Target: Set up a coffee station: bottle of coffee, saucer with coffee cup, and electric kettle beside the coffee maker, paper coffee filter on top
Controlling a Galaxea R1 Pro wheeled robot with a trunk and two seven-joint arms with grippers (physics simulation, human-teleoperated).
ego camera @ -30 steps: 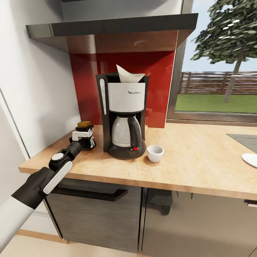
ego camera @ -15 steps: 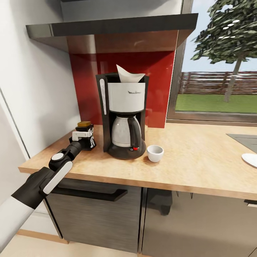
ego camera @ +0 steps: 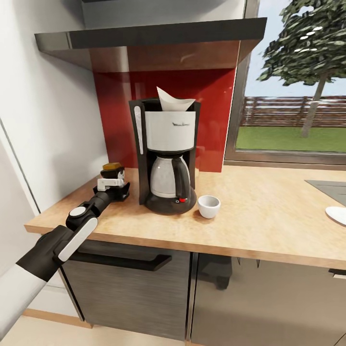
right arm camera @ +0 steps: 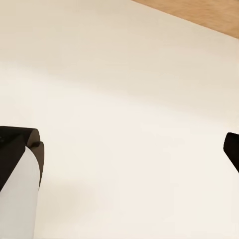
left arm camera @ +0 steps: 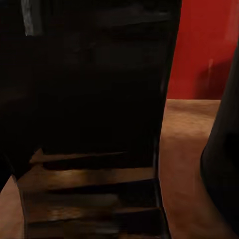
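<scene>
Dark bottle of coffee (ego camera: 113,172) sits about as high as before; left fingers (ego camera: 117,189) released around it.

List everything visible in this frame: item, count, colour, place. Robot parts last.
coffee maker: 1, black and white, on the countertop by the red backsplash
paper coffee filter: 1, white, on top of the coffee maker
bottle of coffee: 1, dark, golden-brown lid, left of the coffee maker
coffee cup: 1, white, right of the coffee maker
saucer: 1, white, right edge
countertop: 1, tan
left gripper: 1, at the bottle
</scene>
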